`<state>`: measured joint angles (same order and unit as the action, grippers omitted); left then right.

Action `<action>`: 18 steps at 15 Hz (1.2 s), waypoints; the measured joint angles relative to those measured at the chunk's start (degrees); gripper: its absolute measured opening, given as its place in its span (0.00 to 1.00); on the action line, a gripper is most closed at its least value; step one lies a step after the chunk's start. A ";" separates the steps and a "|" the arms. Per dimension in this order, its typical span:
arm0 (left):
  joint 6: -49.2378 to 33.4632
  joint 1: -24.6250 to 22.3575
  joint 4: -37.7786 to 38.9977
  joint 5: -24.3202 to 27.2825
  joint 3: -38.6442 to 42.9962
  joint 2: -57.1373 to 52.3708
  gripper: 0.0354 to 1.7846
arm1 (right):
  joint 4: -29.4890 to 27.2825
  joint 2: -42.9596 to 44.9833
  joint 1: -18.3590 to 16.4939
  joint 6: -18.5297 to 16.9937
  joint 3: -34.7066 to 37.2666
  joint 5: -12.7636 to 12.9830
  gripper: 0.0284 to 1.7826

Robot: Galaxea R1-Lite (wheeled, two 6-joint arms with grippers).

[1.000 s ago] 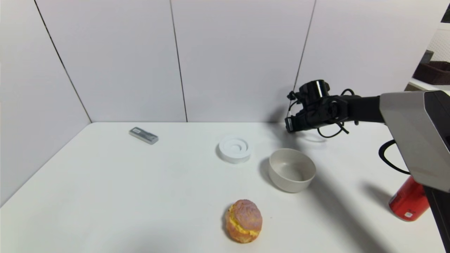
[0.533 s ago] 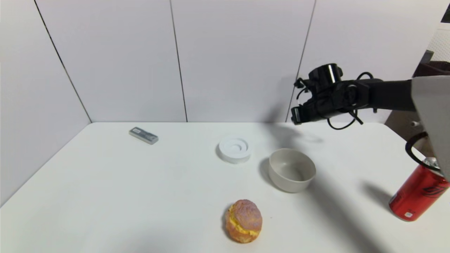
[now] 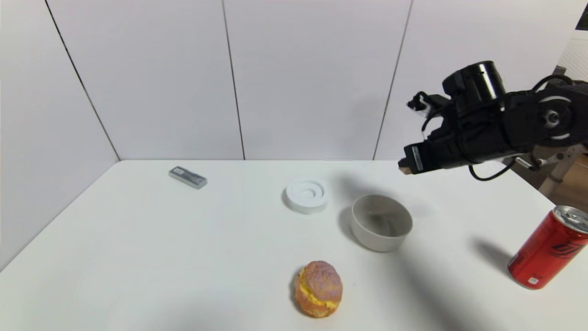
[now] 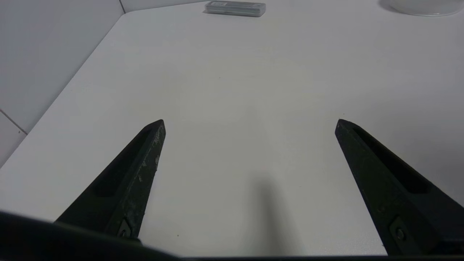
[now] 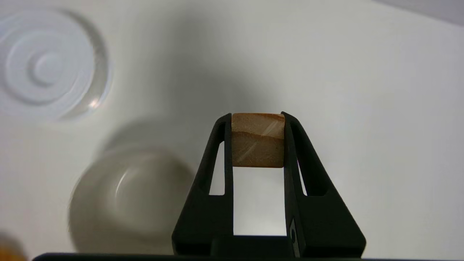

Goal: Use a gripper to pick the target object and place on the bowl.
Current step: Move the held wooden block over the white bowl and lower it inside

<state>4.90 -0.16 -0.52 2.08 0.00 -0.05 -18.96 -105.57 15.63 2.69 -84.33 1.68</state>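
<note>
Right wrist view | right pincer (image 5: 258, 139) clamps cube (image 5: 258, 140), grain lines slanted | above table (image 5: 362, 108)

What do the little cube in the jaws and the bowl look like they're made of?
The cube, held in the right gripper, looks like unfinished wood: light brown with a darker grain band and pale streaks. The bowl looks like ceramic or plastic: beige-grey, smooth, a slight gloss. I can't tell which.

Grainy wooden cube (image 5: 257, 139), smooth bowl (image 3: 381, 222), glossy metal can (image 3: 546, 254)
</note>
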 joint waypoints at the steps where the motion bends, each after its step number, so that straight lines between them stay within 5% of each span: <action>1: 0.00 0.00 0.00 0.02 0.00 0.00 0.94 | 0.96 2.90 1.01 -0.22 4.02 -0.04 0.21; 8: -0.02 0.00 0.00 0.02 0.00 0.00 0.94 | 13.07 11.45 6.97 -0.35 22.19 -0.78 0.21; 18: -0.02 0.00 0.00 0.02 0.00 0.00 0.94 | 21.57 1.30 8.16 0.05 23.20 -1.46 0.21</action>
<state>4.88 -0.16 -0.52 2.11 0.00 -0.05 2.61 -104.27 23.78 2.74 -61.14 0.22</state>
